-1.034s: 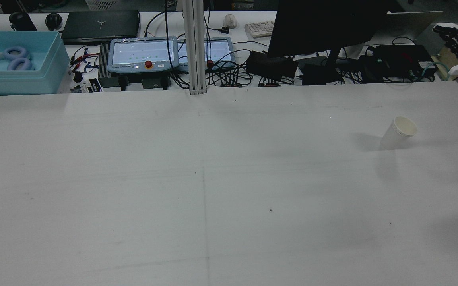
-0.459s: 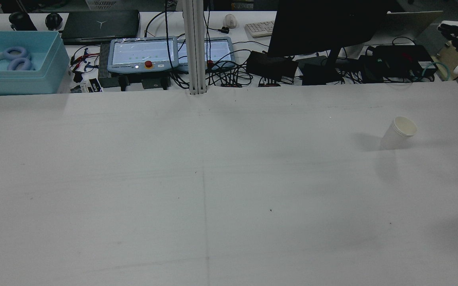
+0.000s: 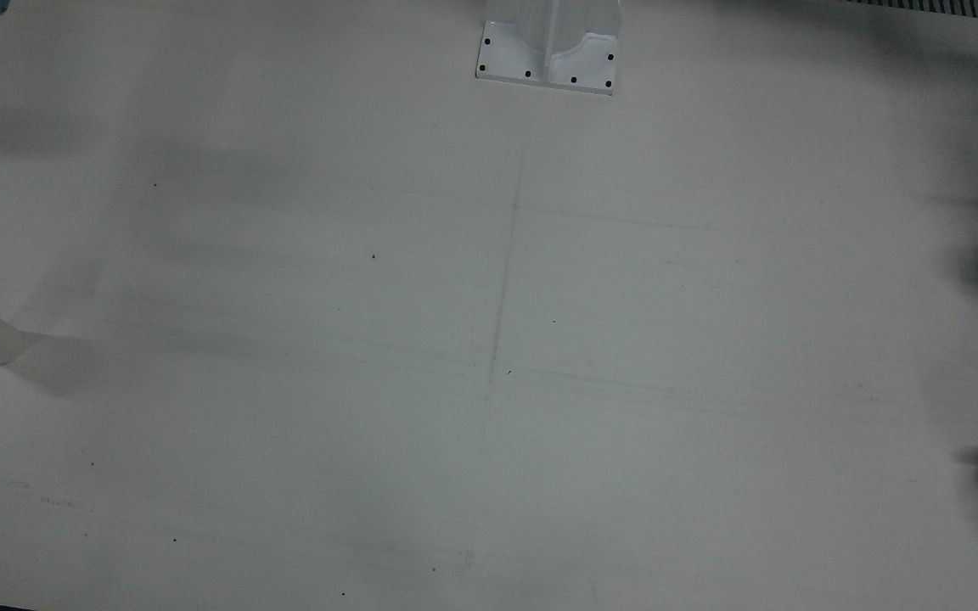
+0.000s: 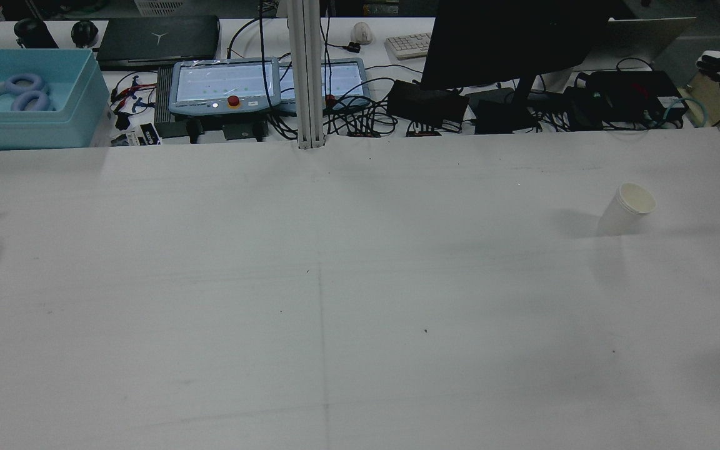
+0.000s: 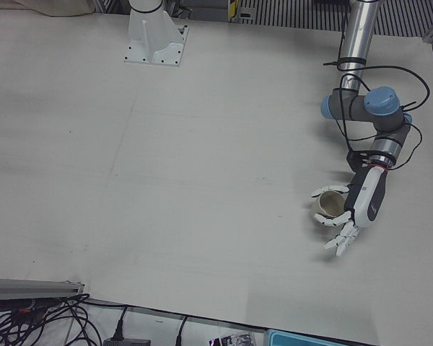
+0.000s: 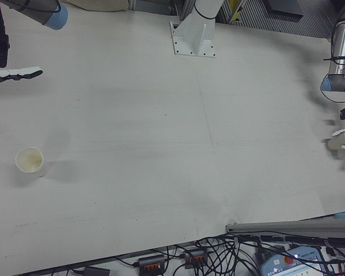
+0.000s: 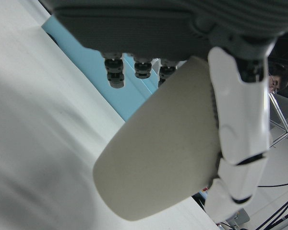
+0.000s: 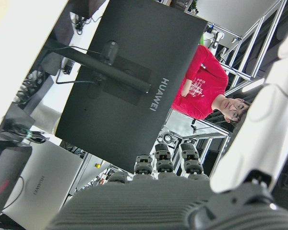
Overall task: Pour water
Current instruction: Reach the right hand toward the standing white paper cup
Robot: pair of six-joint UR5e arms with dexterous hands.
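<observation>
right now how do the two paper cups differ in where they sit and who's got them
The left cup is held above the table on the robot's left side with the left hand curled around it; the right cup stands alone on the robot's right half. The right hand hovers apart from the right cup, fingers spread, while the left cup has fingers against its wall. Both are upright pale paper cups, mouths open.
</observation>
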